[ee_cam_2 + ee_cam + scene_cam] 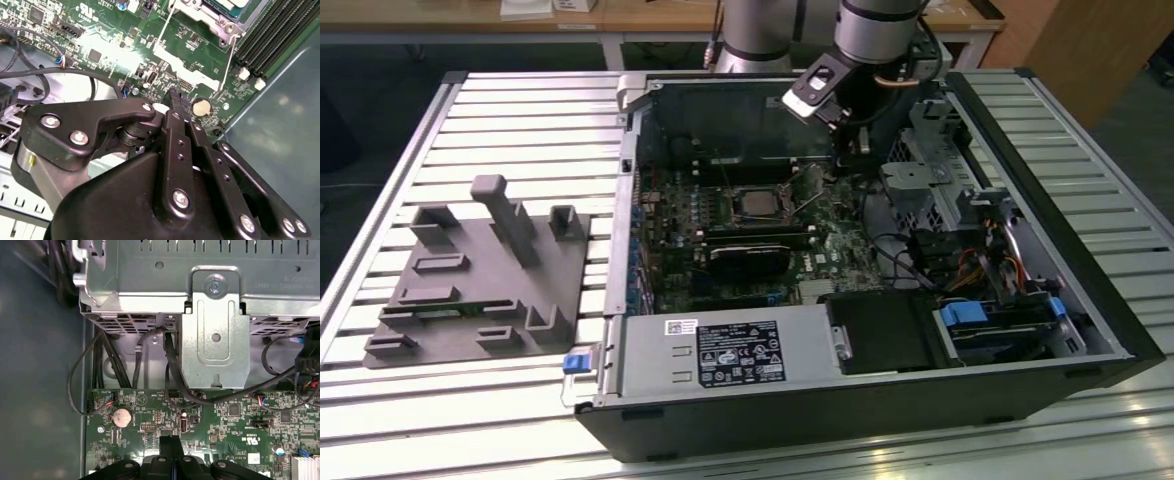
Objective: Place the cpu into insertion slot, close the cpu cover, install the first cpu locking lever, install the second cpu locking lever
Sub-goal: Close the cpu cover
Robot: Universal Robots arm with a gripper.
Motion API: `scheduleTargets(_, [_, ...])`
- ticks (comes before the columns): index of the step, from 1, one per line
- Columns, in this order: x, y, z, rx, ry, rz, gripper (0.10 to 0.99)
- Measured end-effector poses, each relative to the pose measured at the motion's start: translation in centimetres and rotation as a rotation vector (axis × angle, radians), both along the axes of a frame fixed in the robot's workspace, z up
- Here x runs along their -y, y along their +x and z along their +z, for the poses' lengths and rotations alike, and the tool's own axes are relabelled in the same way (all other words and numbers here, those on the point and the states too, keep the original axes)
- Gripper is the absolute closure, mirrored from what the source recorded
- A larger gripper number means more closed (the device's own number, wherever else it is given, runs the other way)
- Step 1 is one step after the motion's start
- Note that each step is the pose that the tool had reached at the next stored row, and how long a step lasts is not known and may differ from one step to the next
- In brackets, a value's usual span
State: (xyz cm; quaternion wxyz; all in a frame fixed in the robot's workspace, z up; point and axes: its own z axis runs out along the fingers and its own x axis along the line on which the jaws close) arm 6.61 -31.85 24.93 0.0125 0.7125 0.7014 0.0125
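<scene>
Two fingertips [166,445] of the gripper [172,441] are being held pressed together with nothing between them, poised close over the green motherboard [150,426] near a coin cell [121,416]. In the exterior view the cpu [754,204] is being shown seated in the insertion slot [728,206], at about eight o'clock from the gripper.

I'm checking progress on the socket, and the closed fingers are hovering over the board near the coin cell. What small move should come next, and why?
Probably ease the shut gripper toward the raised cpu cover, to push it closed. The cpu cover still stands open, raised off the cpu, both locking levers stand free, unlatched, and the gripper holds nothing.
</scene>
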Motion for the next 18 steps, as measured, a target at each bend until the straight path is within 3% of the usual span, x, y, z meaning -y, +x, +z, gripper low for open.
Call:
scheduleTargets(5, [0.01,0.0,-0.81,0.0,0.0,0.0,0.98])
scheduleTargets(18, [0.01,-0.54,-0.85,0.0,0.0,0.0,0.98])
